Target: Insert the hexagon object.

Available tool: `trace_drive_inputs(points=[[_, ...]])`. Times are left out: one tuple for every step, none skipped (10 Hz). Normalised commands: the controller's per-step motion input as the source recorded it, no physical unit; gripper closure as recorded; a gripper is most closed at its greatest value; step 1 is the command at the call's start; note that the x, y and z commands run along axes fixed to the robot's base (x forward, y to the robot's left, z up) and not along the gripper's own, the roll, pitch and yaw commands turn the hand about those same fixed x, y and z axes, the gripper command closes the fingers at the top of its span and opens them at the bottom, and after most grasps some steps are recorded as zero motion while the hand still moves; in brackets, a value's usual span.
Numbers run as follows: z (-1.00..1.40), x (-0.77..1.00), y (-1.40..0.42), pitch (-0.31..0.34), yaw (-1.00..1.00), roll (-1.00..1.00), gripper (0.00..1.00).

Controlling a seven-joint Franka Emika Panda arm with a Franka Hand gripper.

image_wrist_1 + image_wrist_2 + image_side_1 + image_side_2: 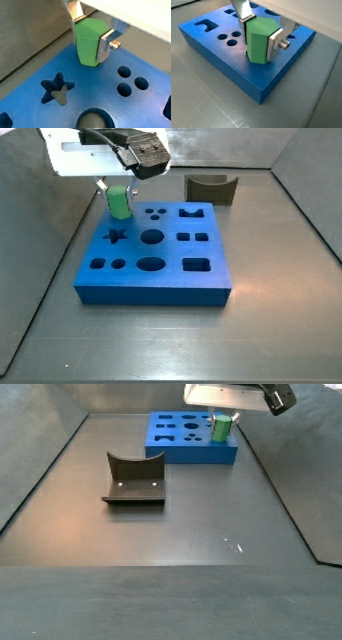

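Here the gripper presses the hexagon object, seemingly upright, onto the blue block.

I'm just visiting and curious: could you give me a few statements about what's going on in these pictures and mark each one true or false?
1. The gripper holds the green hexagon object upright between its fingers. True.
2. The hexagon object lies flat on the floor. False: it stands on end at a corner of the blue block.
3. The blue block has a star-shaped hole. True.
4. The dark grey curved block sits on top of the blue block. False: it rests on the floor, apart from it.
5. The gripper hangs over the curved block. False: it is above the blue block.
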Motion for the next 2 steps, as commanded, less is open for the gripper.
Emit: trace_drive_inputs(points=[[-0.05,-0.06,0.0,-0.09,0.03,-0.02,1.0],[0.0,0.0,0.0,0.0,0.0,0.0,1.0]])
